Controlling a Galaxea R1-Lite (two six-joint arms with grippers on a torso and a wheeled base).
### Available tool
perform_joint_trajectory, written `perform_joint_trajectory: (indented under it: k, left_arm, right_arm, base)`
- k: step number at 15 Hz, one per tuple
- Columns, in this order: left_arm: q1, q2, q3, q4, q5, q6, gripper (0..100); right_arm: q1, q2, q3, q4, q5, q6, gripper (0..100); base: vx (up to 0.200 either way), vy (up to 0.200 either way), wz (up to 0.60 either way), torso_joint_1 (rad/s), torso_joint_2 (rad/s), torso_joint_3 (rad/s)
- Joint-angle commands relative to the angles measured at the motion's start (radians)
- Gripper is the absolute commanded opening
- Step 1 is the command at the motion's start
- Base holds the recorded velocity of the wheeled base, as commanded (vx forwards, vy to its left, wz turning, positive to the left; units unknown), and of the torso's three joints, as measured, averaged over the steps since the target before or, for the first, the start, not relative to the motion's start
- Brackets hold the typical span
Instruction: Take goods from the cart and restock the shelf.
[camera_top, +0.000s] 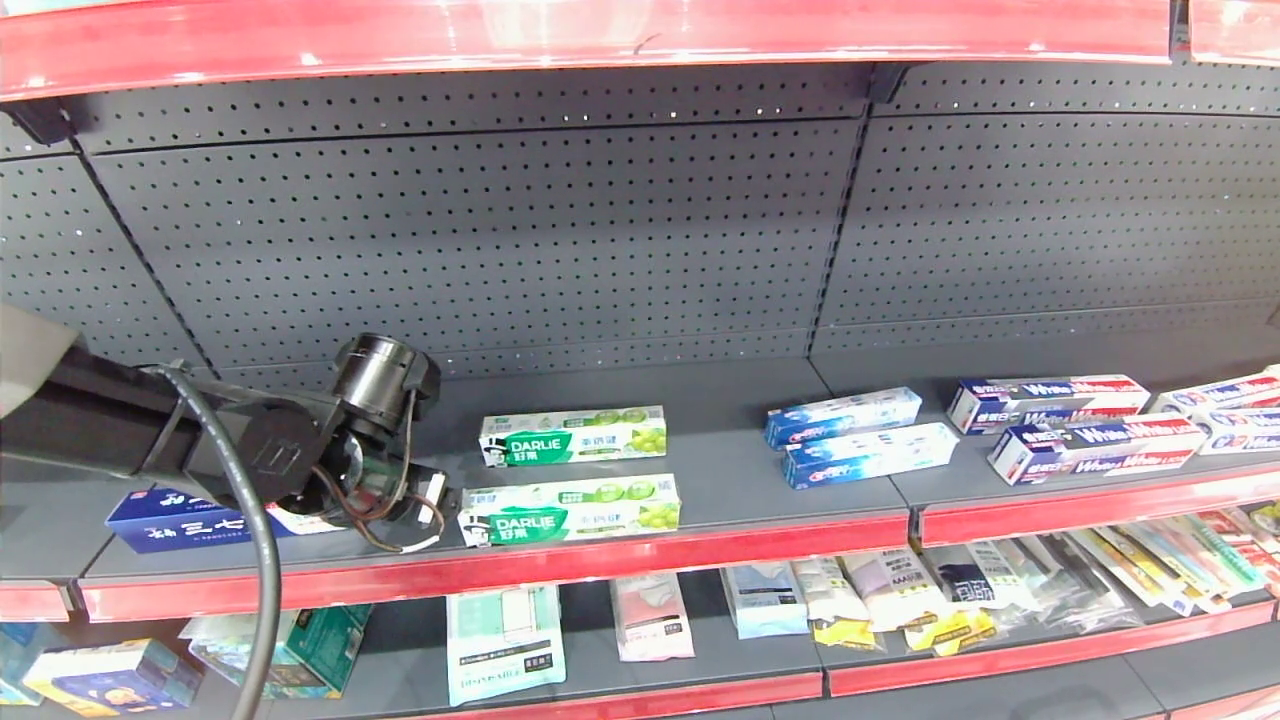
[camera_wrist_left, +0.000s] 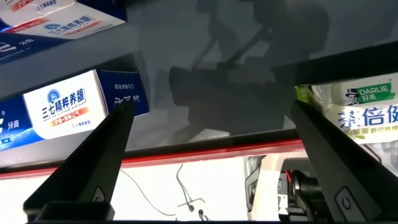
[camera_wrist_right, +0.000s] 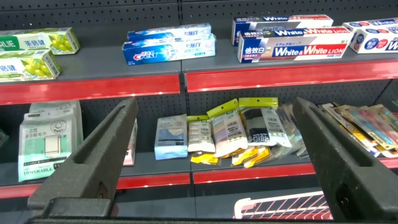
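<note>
Two green toothpaste boxes lie on the grey shelf (camera_top: 720, 470), one at the front (camera_top: 570, 508) and one behind it (camera_top: 572, 435). My left gripper (camera_top: 440, 510) sits low over the shelf's front edge, just left of the front green box. In the left wrist view this gripper (camera_wrist_left: 211, 106) is open with nothing between its fingers; the green box (camera_wrist_left: 367, 112) lies just outside one finger and a blue-and-white box (camera_wrist_left: 68, 109) outside the other. My right gripper (camera_wrist_right: 216, 102) is open and empty, held back from the shelves.
Blue toothpaste boxes (camera_top: 860, 440) and white-and-red boxes (camera_top: 1090, 430) lie further right on the same shelf. Packets (camera_top: 900, 595) fill the shelf below. A red price rail (camera_top: 600, 560) runs along the front edge. A white wire cart rim (camera_wrist_right: 280, 208) shows low down.
</note>
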Motion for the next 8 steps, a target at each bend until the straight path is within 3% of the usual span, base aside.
perform_joint_trajectory:
  k: [1, 8]
  left_arm:
    - [-0.003, 0.001, -0.001, 0.0, 0.0, 0.0, 100]
    - [-0.011, 0.003, -0.003, 0.0, 0.0, 0.0, 100]
  right_arm:
    - [0.0, 0.001, 0.0, 0.0, 0.0, 0.0, 100]
    - [0.0, 0.001, 0.0, 0.0, 0.0, 0.0, 100]
  base:
    - [0.0, 0.0, 0.0, 0.0, 0.0, 0.0]
    - [0.0, 0.0, 0.0, 0.0, 0.0, 0.0]
